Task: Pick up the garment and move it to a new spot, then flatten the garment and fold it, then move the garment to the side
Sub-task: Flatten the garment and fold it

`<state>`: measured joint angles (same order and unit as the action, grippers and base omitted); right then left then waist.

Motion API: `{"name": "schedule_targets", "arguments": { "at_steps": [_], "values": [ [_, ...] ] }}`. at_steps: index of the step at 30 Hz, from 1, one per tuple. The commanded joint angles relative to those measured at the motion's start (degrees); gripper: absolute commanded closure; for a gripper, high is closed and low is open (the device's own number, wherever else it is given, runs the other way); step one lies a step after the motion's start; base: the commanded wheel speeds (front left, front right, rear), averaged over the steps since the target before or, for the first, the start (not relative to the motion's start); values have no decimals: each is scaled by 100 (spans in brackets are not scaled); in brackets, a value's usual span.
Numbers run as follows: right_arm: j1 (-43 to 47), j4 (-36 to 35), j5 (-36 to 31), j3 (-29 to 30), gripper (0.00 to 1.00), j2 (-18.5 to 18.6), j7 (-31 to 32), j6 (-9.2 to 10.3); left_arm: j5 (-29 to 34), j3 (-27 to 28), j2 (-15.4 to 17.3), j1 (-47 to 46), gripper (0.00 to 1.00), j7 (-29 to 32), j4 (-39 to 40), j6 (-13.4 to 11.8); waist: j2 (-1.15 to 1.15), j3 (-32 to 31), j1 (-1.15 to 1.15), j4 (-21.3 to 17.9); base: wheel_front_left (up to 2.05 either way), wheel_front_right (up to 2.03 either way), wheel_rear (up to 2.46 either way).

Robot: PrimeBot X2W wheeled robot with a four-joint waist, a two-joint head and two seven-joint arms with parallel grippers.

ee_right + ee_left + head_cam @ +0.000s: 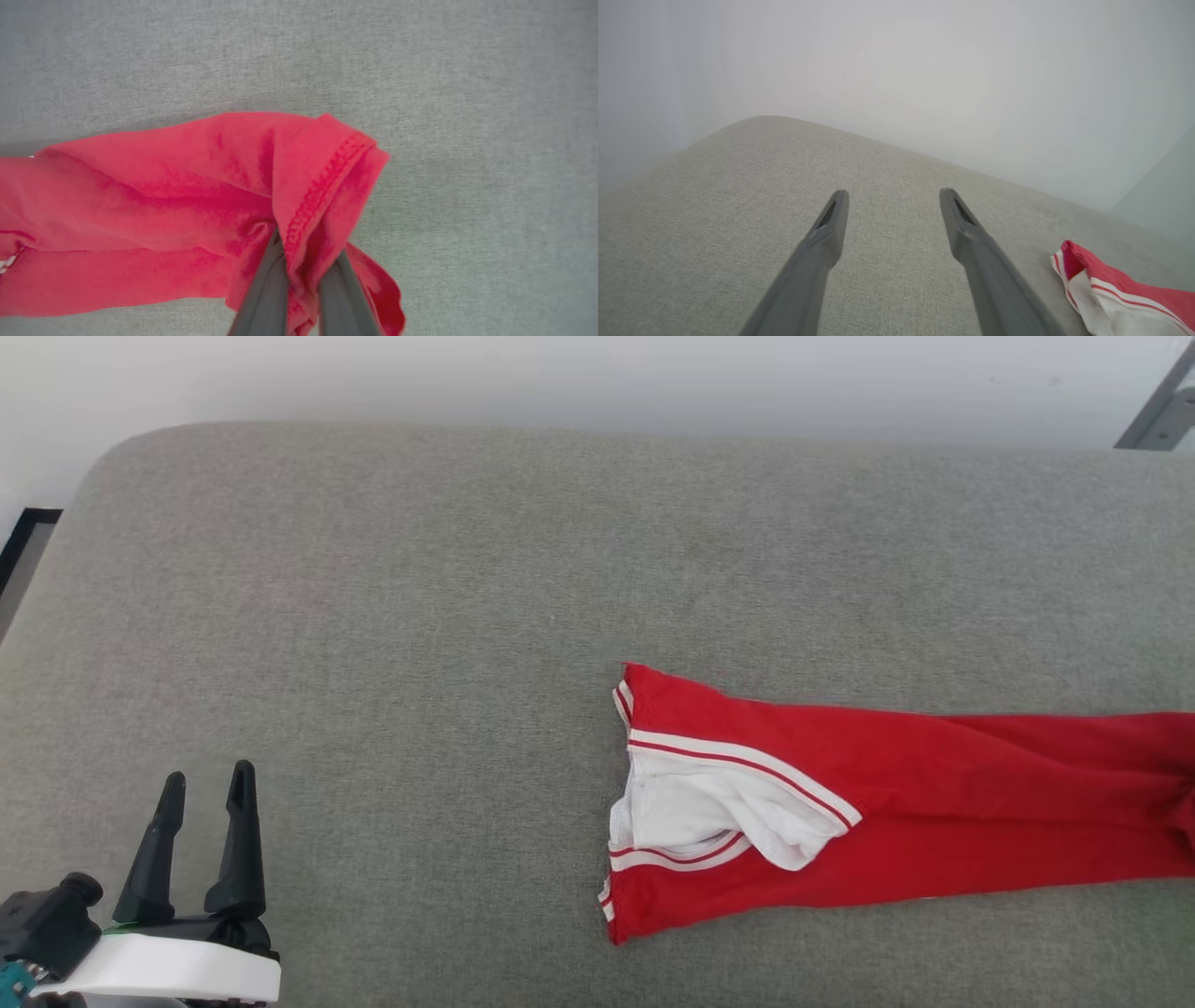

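While R gripper (304,265) pinches garment (934,784), L gripper (210,773) gapes.

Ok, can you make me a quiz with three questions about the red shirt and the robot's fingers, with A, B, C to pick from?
1. Where on the grey cushion does the shirt lie?
A) the left half
B) the right half
C) hanging off the far edge

2. Besides red, which colour is on the shirt?
A) white
B) blue
C) green

3. What are the right fingers doing?
A) spread wide over bare cushion
B) pinching the red hem
C) holding a cup

Answers:
1 B, it stretches off to the right.
2 A, white cloth and stripes show at its end.
3 B, red cloth is bunched between them.
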<state>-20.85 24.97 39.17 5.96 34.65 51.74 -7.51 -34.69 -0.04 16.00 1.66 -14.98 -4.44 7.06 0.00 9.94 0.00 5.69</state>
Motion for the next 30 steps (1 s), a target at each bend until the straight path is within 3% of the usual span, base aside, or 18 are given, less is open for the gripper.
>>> {"name": "schedule_targets", "arguments": {
  "at_steps": [1, 5, 9, 12, 17, 24, 30],
  "values": [
    [-88, 39, -113, 11, 100, 0, -22, 4, 53, 20, -25, 21, 0, -26, 10, 22, 0, 10, 0, -38, 0, 0, 0],
    [-153, -234, -10, -84, 100, -147, 166, 4, 71, 57, -58, 59, 0, -26, 29, 39, 0, -13, 0, -90, 0, 0, 0],
    [90, -967, 252, -342, 100, -370, 381, 4, 79, 25, -70, 108, 0, -26, 36, 37, 0, -55, 0, -67, 0, 0, 0],
    [290, -1841, 280, -740, 100, -597, 517, 4, 54, 1, -75, 92, 0, -26, 51, 41, 0, -80, 0, 5, 0, 0, 0],
    [310, -2455, 195, -1334, 100, -970, 544, 3, -13, -112, -52, 13, 0, -26, 52, 43, 0, -85, 0, 165, 0, 0, 0],
    [-49, -2276, 178, -2192, 100, -1467, 321, 3, -100, -308, -53, -144, 0, -25, -5, 44, 0, -52, 0, 467, 0, 0, 0],
    [-337, -1845, 100, -2665, 100, -1656, 38, 3, -155, -403, -64, -235, 0, -25, -52, 44, 0, -4, 0, 671, 0, 0, 0]
  ]
}}
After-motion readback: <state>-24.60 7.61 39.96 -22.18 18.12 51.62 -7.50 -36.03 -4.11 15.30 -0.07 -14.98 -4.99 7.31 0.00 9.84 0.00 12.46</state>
